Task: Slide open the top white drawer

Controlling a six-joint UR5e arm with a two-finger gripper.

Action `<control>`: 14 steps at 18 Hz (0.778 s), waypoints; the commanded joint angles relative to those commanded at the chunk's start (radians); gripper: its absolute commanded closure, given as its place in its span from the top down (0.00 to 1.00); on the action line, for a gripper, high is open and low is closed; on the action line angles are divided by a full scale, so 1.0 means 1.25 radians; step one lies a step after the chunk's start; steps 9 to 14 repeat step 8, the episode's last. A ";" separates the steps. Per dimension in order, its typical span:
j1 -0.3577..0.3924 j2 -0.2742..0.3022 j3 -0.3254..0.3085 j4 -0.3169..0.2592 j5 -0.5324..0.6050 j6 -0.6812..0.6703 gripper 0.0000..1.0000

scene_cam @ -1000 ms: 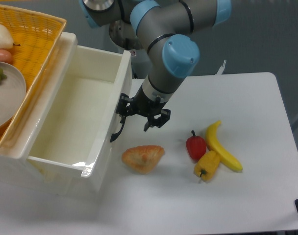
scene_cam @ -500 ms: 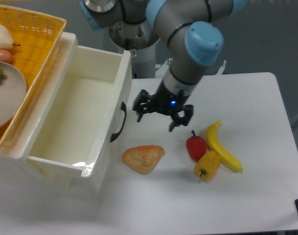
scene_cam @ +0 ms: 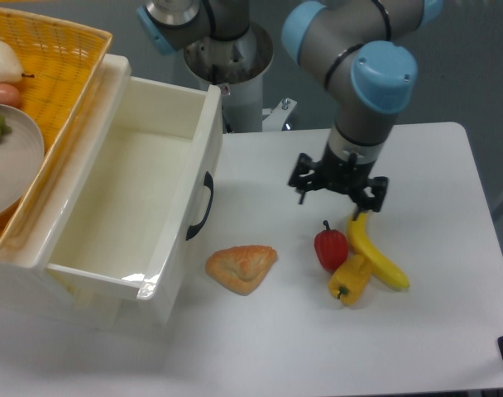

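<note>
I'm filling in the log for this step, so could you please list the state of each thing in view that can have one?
top white drawer: slid open, nothing visible inside.
black handle: free, nothing gripping it.
gripper: open, holding nothing, above the table near the banana.
basket: on the cabinet, holding a plate and food.

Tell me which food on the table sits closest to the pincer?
The banana: its upper tip lies just under the open pincer. The red pepper, yellow pepper and pastry lie farther off.

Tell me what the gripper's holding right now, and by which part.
Nothing. The gripper is open and empty above the table, apart from the drawer and its handle.
</note>
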 joint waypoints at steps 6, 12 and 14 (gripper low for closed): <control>0.015 -0.020 0.001 0.013 0.002 0.106 1.00; 0.020 -0.022 0.001 0.016 0.006 0.108 1.00; 0.020 -0.022 0.001 0.016 0.006 0.108 1.00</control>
